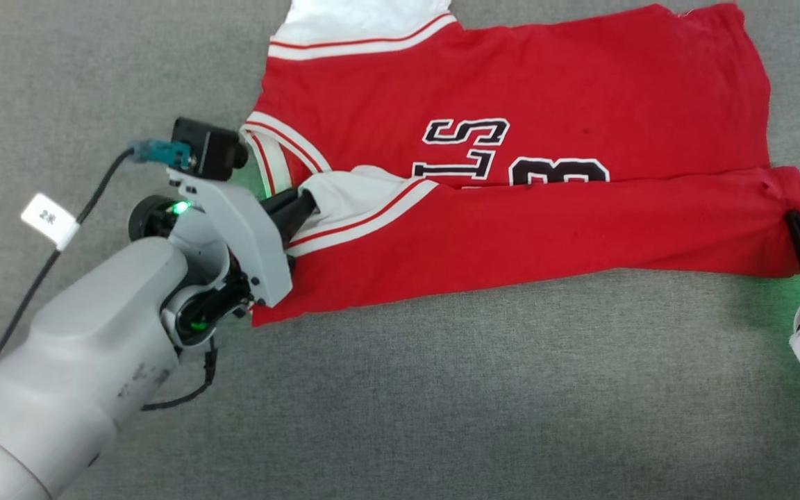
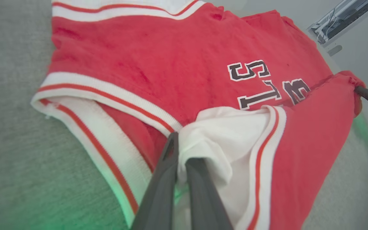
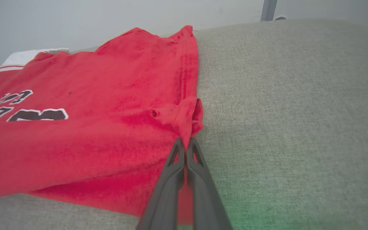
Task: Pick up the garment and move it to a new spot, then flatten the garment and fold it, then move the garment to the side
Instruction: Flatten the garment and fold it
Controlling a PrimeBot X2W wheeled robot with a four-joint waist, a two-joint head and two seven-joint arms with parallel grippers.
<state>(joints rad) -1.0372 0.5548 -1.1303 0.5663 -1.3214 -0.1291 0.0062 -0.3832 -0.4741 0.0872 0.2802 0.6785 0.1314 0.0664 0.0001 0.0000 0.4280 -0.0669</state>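
The garment (image 1: 546,229) lies spread across the grey cloth-covered tabletop (image 1: 442,403), its near long edge doubled up over the body so that the fold covers the lower part of the black lettering (image 1: 466,142). The left end effector (image 1: 306,205) is clenched on the white panel (image 2: 222,134) beside the striped trim at the garment's left end. The right end effector (image 3: 185,142) is pinched tight on the bunched red corner (image 3: 192,111) at its right end.
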